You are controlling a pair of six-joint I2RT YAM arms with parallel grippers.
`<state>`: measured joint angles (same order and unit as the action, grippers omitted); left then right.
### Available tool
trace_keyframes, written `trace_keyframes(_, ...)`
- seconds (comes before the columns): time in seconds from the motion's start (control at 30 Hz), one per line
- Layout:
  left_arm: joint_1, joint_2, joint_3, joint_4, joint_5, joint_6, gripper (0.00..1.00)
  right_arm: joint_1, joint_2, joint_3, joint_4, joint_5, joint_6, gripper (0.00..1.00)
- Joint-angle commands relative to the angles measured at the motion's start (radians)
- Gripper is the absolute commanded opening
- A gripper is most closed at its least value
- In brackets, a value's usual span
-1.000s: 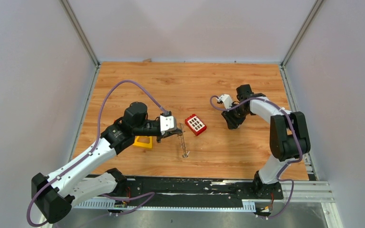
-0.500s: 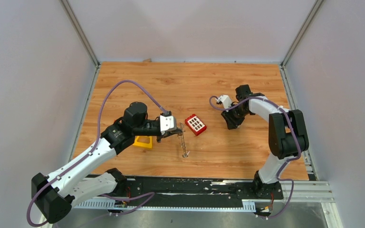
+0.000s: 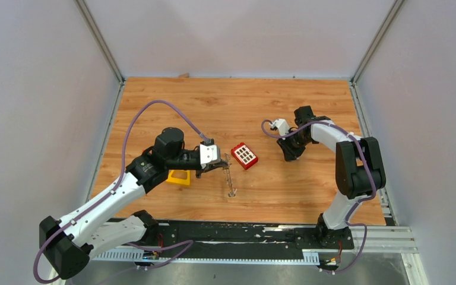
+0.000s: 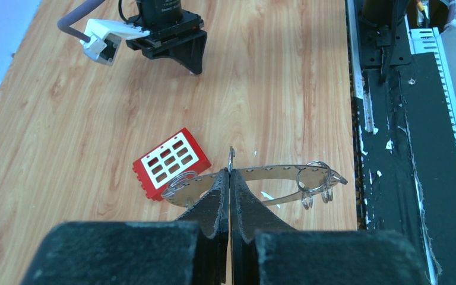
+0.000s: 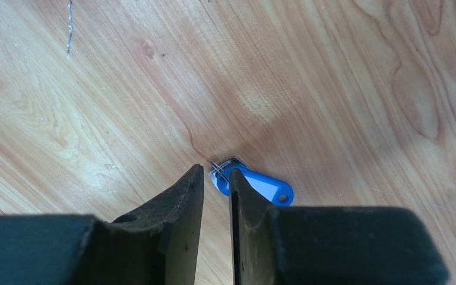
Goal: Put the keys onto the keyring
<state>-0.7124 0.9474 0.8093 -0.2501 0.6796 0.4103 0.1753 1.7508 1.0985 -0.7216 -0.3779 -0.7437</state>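
Progress: early stage; no loose key is on the keyring yet.

Left gripper has its jaws pressed fully together on the rim of the keyring; it holds the ring clear of the worktop, just beside the red block (in the top view the ring hangs edge-on below the jaws, a thin line).

Right gripper is down at the worktop, well apart to the right; its jaws stand a narrow slit apart, with the wire loop of the blue key lying in the gap at their tips; whether they have pinched it I cannot tell; the blue tag itself lies flat on the wood.

Outstanding, in my judgement: secure the blue key, lift it, carry it across to the held ring and thread it on; then do the same for any further key.

Count: keyring, one; loose keys in view, one (blue; a black-headed key appears in none of the views); red block, one; yellow frame, one; arms, two.
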Motion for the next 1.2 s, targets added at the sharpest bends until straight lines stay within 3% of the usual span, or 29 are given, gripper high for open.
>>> trace_keyframes(0.0,-0.002,-0.019,0.000,0.045,0.021,0.012,0.00,-0.006,-0.027,0.001,-0.010,-0.041,-0.016,0.22)
trace_keyframes(0.5,-0.003,-0.022,-0.001,0.046,0.023,0.009,0.00,-0.006,-0.035,-0.014,-0.007,-0.020,-0.022,0.20)
trace_keyframes(1.17,-0.002,-0.023,-0.001,0.045,0.021,0.011,0.00,-0.005,-0.051,-0.020,-0.017,-0.063,-0.033,0.06)
